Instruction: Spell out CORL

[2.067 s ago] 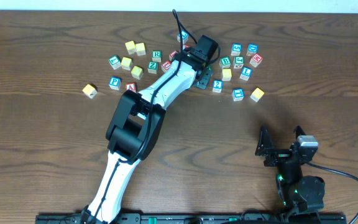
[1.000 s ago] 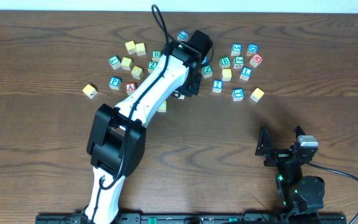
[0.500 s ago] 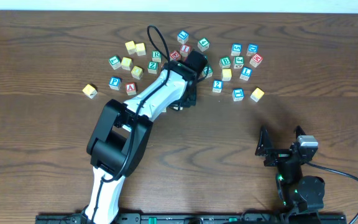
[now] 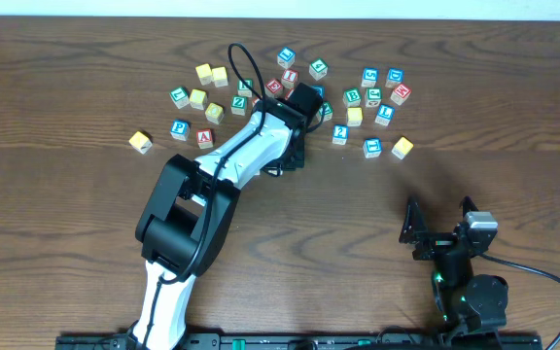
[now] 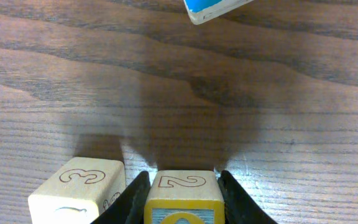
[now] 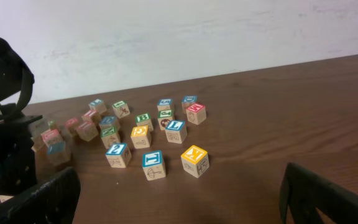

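Note:
Several lettered wooden blocks lie scattered at the far side of the table (image 4: 86, 224), from a yellow one (image 4: 140, 142) on the left to a yellow K block (image 4: 402, 147) on the right. My left gripper (image 4: 295, 148) reaches into the middle of the scatter. In the left wrist view its fingers (image 5: 182, 179) are shut on a yellow-faced block (image 5: 182, 190) marked 2 on its upper side. A plain block marked 3 (image 5: 82, 183) touches the left finger. My right gripper (image 4: 440, 231) rests open and empty at the near right.
A blue-faced block (image 5: 213, 7) lies just ahead of the left gripper. The right wrist view shows the block scatter from the side, with the K block (image 6: 194, 160) and a blue I block (image 6: 153, 165) nearest. The left arm hides some blocks in the overhead view.
The left arm has pulled back from the far edge of the scatter toward the near side, its elbow swinging left. Over the last half second it has barely moved. The right arm is still.

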`<action>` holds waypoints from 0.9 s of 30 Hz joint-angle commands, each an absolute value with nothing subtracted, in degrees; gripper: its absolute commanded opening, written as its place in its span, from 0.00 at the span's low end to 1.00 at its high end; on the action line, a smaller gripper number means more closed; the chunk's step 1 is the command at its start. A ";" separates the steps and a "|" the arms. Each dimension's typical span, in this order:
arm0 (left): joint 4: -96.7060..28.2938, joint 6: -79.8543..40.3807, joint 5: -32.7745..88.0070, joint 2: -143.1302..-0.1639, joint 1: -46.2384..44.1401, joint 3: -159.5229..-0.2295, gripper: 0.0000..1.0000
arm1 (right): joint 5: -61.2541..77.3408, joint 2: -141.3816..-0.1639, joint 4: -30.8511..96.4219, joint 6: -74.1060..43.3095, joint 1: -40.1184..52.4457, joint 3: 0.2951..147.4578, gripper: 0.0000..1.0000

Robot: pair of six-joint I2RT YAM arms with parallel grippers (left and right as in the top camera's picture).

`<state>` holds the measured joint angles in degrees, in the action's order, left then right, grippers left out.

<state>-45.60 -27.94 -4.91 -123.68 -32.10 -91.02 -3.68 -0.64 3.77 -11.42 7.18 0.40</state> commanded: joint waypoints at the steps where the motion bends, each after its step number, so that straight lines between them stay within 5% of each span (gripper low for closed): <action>1: -45.84 -28.84 -6.04 -123.98 -32.23 -90.21 0.37 | -3.95 -0.38 3.92 -10.63 6.31 0.32 0.99; 13: -47.00 -26.22 -6.04 -121.89 -31.81 -92.64 0.37 | -3.95 -0.38 3.92 -10.63 6.31 0.32 0.99; 27: -48.97 -16.91 -6.07 -98.67 -25.78 -94.74 0.43 | -3.95 -0.38 3.92 -10.63 6.31 0.32 0.99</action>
<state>-47.40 -19.03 -4.89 -103.31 -28.73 -93.84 -3.66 -0.64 3.77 -11.42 7.18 0.40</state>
